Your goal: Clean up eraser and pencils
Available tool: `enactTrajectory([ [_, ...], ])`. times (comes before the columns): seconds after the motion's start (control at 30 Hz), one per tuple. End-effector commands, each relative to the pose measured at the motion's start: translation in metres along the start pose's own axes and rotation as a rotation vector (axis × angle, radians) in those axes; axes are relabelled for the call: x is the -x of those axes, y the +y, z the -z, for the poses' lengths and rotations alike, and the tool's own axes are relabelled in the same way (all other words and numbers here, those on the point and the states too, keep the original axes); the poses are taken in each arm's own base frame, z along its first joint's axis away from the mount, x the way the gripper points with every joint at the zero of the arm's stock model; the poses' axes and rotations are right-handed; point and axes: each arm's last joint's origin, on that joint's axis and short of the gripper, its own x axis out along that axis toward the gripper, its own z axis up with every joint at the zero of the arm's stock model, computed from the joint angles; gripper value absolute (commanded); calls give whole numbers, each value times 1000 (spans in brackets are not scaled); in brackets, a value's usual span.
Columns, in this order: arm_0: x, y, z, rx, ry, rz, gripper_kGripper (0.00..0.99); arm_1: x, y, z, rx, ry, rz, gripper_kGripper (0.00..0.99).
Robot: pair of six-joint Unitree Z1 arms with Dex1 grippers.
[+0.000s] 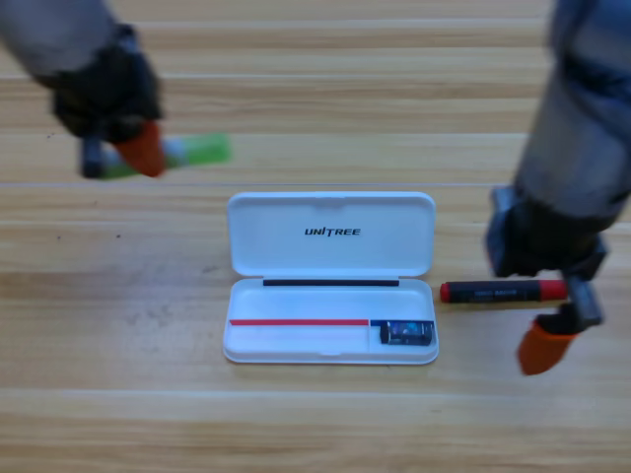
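My left gripper (138, 153) hangs above the table at the upper left, shut on the pale pencil with the lime-green end (200, 150), which sticks out to its right. The black pencil with red ends (498, 292) lies flat just right of the white case (331, 258). My right gripper (557, 317) is over that pencil's right end, open, with one orange jaw showing below the pencil. The eraser (406, 332), small and dark, sits in the right compartment of the case's lower half.
The case lies open at the middle of the wooden table, its lid folded back towards the top. The long left compartment of its tray (296, 340) holds nothing.
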Motion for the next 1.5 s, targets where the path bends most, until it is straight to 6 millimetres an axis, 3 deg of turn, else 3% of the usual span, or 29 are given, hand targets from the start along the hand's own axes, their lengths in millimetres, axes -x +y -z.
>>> enactTrajectory([
  [0.03,-46,-37,-54,-122,44,121,0,-9,-30,41,-92,43,-34,990],
  [0.33,-91,-62,-83,-176,72,245,0,-62,-78,60,-59,46,-25,990],
  [0.93,-136,-70,-98,-195,113,332,0,-123,-112,42,76,43,-63,985],
  [1.13,-143,-71,-100,-196,118,341,0,-134,-122,38,86,61,-51,930],
  [1.33,-148,-71,-102,-194,122,345,0,-144,-124,39,106,80,-66,727],
  [1.37,-148,-72,-102,-195,123,345,0,-146,-123,40,115,88,-76,646],
  [1.5,-151,-72,-102,-193,124,350,0,-152,-119,43,142,106,-107,149],
])
